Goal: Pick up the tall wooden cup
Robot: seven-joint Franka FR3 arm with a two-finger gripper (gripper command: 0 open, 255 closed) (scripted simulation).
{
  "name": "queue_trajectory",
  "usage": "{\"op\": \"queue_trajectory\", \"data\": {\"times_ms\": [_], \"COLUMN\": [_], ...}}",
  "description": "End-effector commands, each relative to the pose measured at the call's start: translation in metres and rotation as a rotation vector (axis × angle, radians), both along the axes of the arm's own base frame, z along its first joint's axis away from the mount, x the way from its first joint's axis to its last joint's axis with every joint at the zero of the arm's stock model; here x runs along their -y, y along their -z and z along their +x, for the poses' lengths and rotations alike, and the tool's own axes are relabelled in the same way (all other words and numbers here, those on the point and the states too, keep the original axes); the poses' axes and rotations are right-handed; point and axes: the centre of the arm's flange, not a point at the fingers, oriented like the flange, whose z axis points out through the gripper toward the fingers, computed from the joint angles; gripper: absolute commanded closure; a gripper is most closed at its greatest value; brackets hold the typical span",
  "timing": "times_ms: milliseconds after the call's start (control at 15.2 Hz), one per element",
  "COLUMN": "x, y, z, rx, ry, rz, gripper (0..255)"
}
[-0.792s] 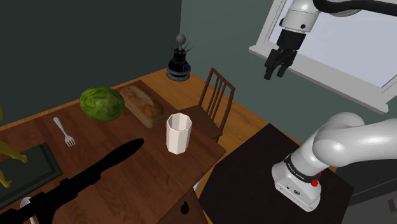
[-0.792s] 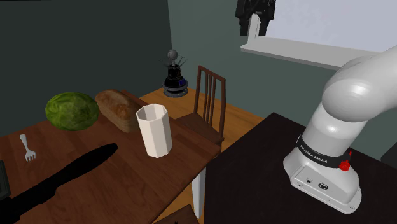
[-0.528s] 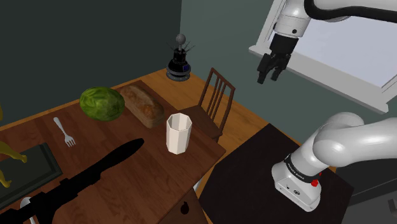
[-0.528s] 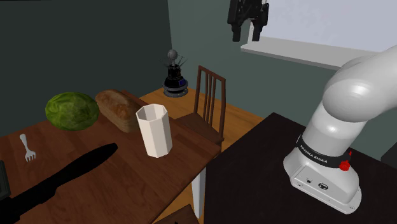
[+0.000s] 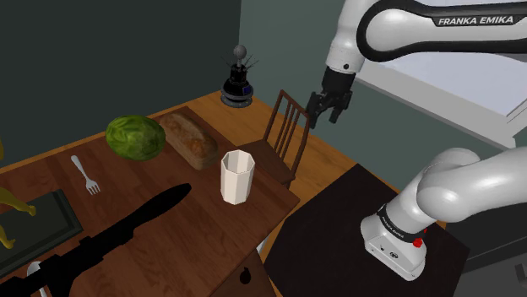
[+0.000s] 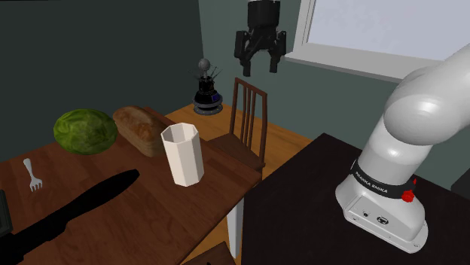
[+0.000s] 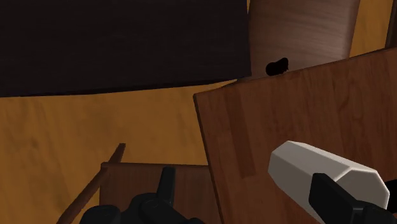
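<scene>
The tall cup (image 5: 236, 176) is drawn off-white and faceted. It stands upright near the corner of the wooden table (image 5: 160, 232), also seen as the cup (image 6: 181, 153). My gripper (image 5: 327, 113) hangs open and empty in the air above the chair's back, well above the cup and to its right in the shoulder view. In the second exterior view the gripper (image 6: 258, 68) points down with its fingers apart. In the wrist view the cup (image 7: 321, 170) lies beside one fingertip (image 7: 336, 196), untouched, far below the gripper (image 7: 251, 197).
A green cabbage (image 5: 135, 137), a bread loaf (image 5: 190, 139) and a fork (image 5: 84, 175) lie farther along the table. A wooden chair (image 5: 283, 135) stands at the table's end. A small dark device (image 5: 238, 84) sits on the floor by the wall. A long black knife-like object lies across the table.
The gripper has come down and to the shoulder view's left, from in front of the window to above the chair. It stays open. The cup has not moved.
</scene>
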Motion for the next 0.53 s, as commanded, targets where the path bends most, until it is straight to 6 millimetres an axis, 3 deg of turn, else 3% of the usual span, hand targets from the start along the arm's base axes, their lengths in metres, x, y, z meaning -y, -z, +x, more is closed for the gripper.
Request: {"op": "queue_trajectory", "data": {"times_ms": [0, 462], "x": [-0.022, -0.09], "y": [0.018, 0.074], "z": [0.011, 0.046], "rx": [0.002, 0.006], "ry": [0.014, 0.057], "rz": [-0.008, -0.04], "gripper": [0, 0]}}
